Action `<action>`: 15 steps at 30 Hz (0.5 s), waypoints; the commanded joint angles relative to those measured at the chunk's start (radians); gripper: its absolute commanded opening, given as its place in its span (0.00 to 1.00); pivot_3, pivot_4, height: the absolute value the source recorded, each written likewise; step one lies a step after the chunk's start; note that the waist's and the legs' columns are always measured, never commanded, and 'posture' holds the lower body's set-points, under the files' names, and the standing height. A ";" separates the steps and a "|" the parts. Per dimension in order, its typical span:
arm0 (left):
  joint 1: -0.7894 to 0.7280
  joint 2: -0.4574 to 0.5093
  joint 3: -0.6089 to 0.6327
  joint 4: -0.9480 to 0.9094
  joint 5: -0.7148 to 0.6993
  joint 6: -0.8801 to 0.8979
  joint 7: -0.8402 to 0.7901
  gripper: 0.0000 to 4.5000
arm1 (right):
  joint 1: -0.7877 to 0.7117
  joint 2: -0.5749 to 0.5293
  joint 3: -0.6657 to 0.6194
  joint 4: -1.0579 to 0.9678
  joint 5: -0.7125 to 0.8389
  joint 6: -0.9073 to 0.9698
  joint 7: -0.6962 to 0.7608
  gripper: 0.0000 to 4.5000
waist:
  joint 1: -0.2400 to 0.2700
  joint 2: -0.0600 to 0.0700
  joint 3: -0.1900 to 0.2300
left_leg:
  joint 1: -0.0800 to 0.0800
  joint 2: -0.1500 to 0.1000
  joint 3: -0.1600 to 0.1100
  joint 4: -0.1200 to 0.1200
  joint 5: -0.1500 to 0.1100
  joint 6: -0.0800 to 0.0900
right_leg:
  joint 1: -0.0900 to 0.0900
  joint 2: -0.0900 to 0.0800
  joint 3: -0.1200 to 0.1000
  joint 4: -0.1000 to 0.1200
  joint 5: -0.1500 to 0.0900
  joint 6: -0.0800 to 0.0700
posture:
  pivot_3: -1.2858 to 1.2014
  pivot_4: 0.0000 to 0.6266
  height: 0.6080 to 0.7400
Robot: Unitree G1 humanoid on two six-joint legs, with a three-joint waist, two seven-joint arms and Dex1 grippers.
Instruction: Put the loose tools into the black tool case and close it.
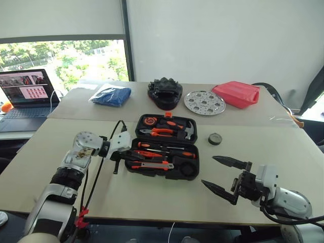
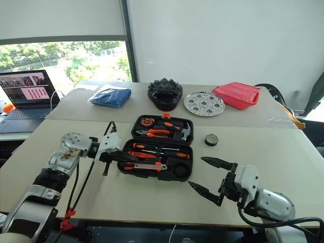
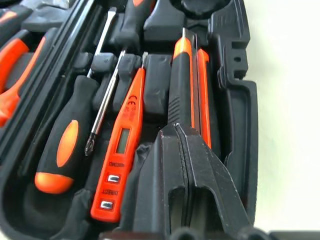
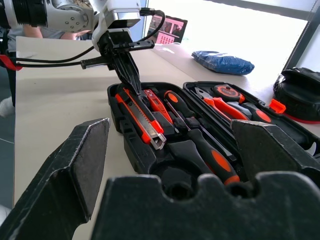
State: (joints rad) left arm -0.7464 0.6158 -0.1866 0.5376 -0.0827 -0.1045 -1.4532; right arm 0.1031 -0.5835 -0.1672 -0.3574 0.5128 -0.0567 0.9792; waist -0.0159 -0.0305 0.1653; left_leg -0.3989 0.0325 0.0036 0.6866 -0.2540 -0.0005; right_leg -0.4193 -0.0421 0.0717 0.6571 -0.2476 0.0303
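Left end effector [image 2: 125,156] shut, empty, tips over the near-left end of the open tool case [image 2: 188,169]. Right end effector [image 2: 208,176] wide open, holding nothing, near-right of the case. Screwdrivers [image 3: 67,137], utility knife [image 3: 184,85] and pen tool [image 3: 120,150] seated. Small disc [image 2: 211,139] loose on the table [image 2: 283,157], right of the case: light, rigid, low-profile; judged best pinched across its edges. The far lid half is stiff plastic; push it by the latch edge.

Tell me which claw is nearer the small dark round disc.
Right. The right claw hangs open just in front of the small dark round disc; the left claw is shut over the near-left end of the open black tool case, which lies between them.
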 commanded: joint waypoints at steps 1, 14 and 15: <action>0.018 -0.010 -0.040 0.005 0.048 0.002 0.033 0.01 | -0.004 0.002 -0.010 -0.030 0.003 -0.014 -0.012 1.00 | 0.001 0.001 0.000 | 0.001 0.000 0.000 0.000 0.000 0.000 | 0.001 0.000 0.000 0.000 0.000 0.000 | 0.52 0.24 1.00; 0.026 -0.088 -0.102 0.064 0.107 0.044 0.121 0.01 | -0.004 0.015 -0.010 -0.028 -0.006 -0.023 -0.022 1.00 | 0.007 0.006 -0.004 | 0.017 0.000 0.000 0.000 0.000 0.000 | 0.020 -0.001 -0.001 -0.004 -0.004 0.007 | 0.52 0.24 1.00; 0.024 -0.094 -0.103 0.070 0.111 0.048 0.128 0.01 | -0.005 0.015 -0.010 -0.027 -0.007 -0.023 -0.023 1.00 | 0.007 0.007 -0.004 | 0.018 -0.001 0.000 0.000 0.000 0.000 | 0.022 -0.001 -0.001 -0.004 -0.004 0.007 | 0.52 0.24 1.00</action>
State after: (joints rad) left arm -0.7465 0.5380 -0.2253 0.5622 -0.0343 -0.0843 -1.3400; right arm 0.1030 -0.5703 -0.1667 -0.3574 0.4976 -0.0570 0.9598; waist -0.0090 -0.0240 0.1610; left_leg -0.3797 0.0320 0.0034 0.6864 -0.2544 -0.0002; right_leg -0.3961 -0.0427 0.0710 0.6525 -0.2518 0.0374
